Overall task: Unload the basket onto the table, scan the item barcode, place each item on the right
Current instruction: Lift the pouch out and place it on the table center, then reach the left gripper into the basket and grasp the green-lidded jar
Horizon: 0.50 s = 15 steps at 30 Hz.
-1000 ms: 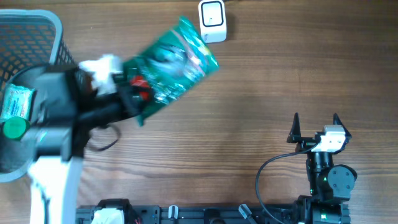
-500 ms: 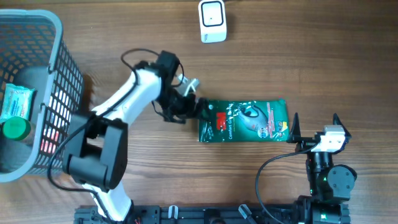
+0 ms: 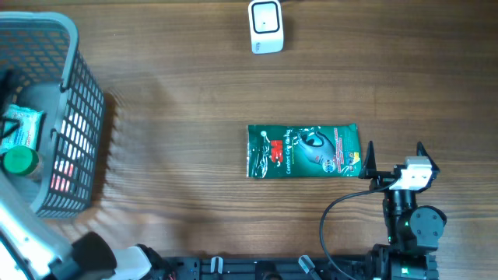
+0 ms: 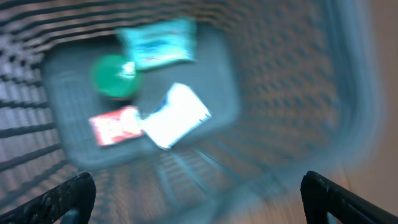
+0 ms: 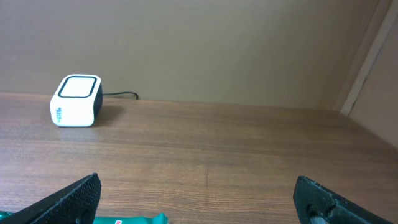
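at the left edge of the table a grey basket is seen. the left gripper is held above its inside, the jaws spread wide with nothing between them. in the blurred left wrist view a green cap, a pale teal packet, a red packet and a white packet are made out on the basket floor. no writing on them can be read.

by the far edge, about midway along it, the white scanner is stood; no label on it can be read.

the task's thing, a green packet, is laid flat near the middle of the table, a little toward the right side. it is well apart from the scanner and gripped by neither arm. its long axis is run left to right, parallel to the near edge. a red "3m" mark is read near its left end, and white script along the middle seems to say "comfort grip". the smaller print and the yellow patch at the right end are too small to tell. no barcode is made out on the upward face.

the right gripper is found just beside the packet's right end, jaws wide apart and empty, pointed toward the far edge. whether its left finger touches the packet cannot be told. the packet is thus placed to the left of those jaws, and only a sliver of it is caught at the bottom of the right wrist view. the right arm is judged much the nearer. a short shift to its left would be needed, with the fingers closed across the short axis.
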Each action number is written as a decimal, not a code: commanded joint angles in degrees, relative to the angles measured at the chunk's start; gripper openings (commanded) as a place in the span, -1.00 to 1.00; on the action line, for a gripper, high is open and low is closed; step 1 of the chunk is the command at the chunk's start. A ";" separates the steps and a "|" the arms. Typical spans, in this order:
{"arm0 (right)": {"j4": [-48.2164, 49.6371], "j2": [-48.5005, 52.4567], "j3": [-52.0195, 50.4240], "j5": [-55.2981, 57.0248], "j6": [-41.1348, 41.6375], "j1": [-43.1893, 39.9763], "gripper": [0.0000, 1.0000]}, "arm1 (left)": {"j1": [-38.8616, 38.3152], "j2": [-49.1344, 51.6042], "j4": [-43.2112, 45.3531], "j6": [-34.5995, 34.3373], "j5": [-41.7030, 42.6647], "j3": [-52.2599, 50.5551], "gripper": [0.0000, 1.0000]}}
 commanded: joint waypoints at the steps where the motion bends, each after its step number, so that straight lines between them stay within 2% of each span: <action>1: 0.17 -0.24 -0.07 0.52 0.79 0.07 1.00 | 9.70 4.52 -0.02 -4.81 -1.36 -5.14 1.00; 4: 0.17 -0.24 -0.07 0.52 0.76 0.07 1.00 | 12.41 8.74 1.79 -4.70 -1.88 -10.51 1.00; 9: 0.17 -0.24 -0.07 0.52 0.76 0.07 1.00 | 12.46 15.23 11.56 -1.75 -1.86 -21.29 1.00; 15: 0.17 -0.24 -0.07 0.52 0.79 0.07 1.00 | 12.46 21.90 18.64 -1.68 -1.88 -24.52 1.00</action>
